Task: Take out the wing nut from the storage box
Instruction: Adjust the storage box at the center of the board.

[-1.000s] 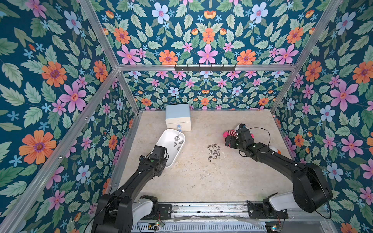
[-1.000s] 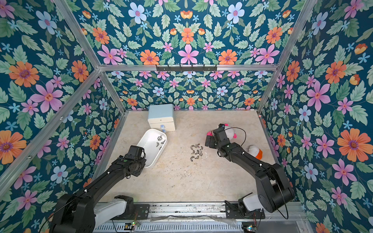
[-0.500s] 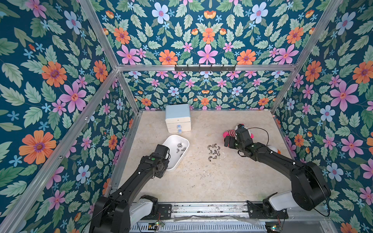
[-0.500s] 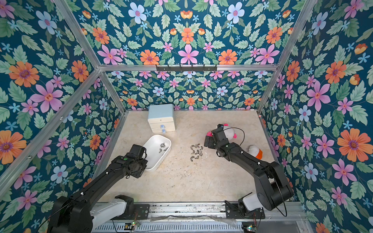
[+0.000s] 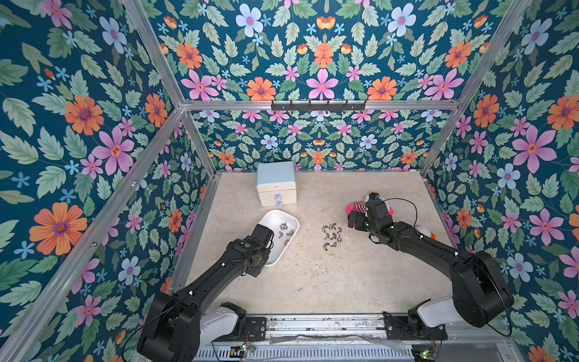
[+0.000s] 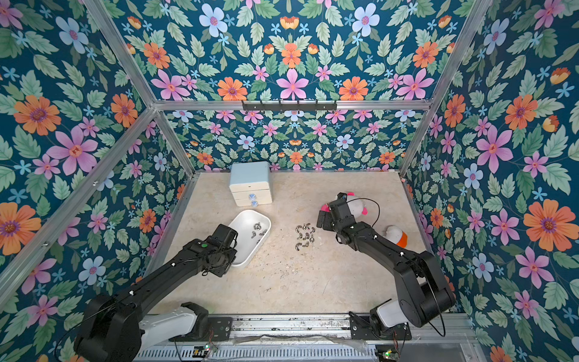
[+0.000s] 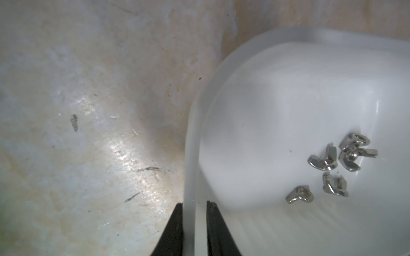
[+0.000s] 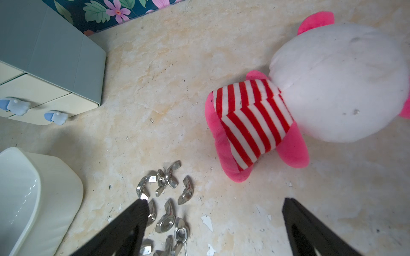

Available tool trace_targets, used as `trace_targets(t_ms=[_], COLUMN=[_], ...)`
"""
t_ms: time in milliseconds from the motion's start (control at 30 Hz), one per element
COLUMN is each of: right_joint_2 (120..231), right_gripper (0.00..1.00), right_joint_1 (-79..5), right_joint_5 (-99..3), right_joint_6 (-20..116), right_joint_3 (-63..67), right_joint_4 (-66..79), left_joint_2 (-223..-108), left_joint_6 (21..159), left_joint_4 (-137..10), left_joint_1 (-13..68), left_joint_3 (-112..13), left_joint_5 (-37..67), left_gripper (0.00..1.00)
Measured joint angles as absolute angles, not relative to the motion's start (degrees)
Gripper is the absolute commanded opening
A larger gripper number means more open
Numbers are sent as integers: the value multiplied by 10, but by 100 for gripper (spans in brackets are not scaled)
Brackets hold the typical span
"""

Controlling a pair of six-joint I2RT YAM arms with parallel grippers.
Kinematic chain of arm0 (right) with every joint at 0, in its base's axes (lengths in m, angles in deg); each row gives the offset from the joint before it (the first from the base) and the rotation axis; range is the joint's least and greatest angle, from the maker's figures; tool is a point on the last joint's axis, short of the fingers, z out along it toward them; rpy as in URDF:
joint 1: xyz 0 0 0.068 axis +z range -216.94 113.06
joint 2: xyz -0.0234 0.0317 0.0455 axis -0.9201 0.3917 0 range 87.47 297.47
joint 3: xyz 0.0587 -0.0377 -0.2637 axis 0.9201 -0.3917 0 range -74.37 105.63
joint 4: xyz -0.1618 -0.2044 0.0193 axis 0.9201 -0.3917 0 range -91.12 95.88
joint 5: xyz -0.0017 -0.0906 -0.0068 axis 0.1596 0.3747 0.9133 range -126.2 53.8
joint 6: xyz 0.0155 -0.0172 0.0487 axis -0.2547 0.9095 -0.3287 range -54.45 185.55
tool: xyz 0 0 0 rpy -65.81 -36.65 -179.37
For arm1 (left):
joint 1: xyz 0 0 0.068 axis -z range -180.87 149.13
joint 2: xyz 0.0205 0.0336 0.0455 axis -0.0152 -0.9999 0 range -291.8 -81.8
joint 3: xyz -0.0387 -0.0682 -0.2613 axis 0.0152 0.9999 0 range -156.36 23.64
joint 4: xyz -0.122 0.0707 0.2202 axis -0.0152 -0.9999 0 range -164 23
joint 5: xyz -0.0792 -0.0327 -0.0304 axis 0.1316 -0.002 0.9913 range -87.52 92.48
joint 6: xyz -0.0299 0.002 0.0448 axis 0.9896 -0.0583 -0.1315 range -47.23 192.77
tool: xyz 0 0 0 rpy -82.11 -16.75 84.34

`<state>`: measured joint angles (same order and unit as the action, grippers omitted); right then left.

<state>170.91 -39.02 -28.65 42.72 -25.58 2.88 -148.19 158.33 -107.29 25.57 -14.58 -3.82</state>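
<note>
The white storage box (image 5: pixel 272 254) (image 6: pixel 247 252) lies on the table left of centre, with several steel wing nuts (image 5: pixel 285 233) (image 7: pixel 337 164) inside. My left gripper (image 7: pixel 194 202) stands astride the box's near rim (image 7: pixel 190 133), one finger outside and one inside. Its jaws are slightly apart, and a thin pale strip shows beside the inner finger. In both top views the wrist hides these fingers. More wing nuts (image 5: pixel 332 236) (image 8: pixel 166 199) lie loose mid-table. My right gripper (image 8: pixel 214 201) (image 5: pixel 352 219) hovers open and empty just right of that pile.
A pale-blue-topped mini chest of drawers (image 5: pixel 276 183) stands at the back, just behind the box. A pink and white plush toy (image 8: pixel 332 84) lies under my right wrist. A white and orange object (image 5: pixel 426 232) sits by the right wall.
The box has come away from the drawers' front toward the near side and now lies flat. My left jaws have loosened around its rim. The right gripper has shifted slightly.
</note>
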Motion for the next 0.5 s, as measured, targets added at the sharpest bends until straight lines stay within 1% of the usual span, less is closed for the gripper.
trace_targets(t_ms=[200, 367, 500], right_joint_2=[1707, 1707, 1710], right_gripper=[99, 99, 99], right_joint_1=[-390, -390, -390], right_joint_5=[-286, -286, -286], right_joint_6=[427, 427, 427], right_joint_3=[-257, -257, -257], right_joint_4=[31, 31, 31], left_joint_2=[-1466, -1447, -1446], left_joint_6=[1580, 1564, 1551], left_joint_4=[-1062, -1067, -1076], left_joint_1=[262, 267, 275], left_joint_3=[-155, -187, -208], left_joint_5=[-30, -29, -28], left_gripper=[46, 55, 58])
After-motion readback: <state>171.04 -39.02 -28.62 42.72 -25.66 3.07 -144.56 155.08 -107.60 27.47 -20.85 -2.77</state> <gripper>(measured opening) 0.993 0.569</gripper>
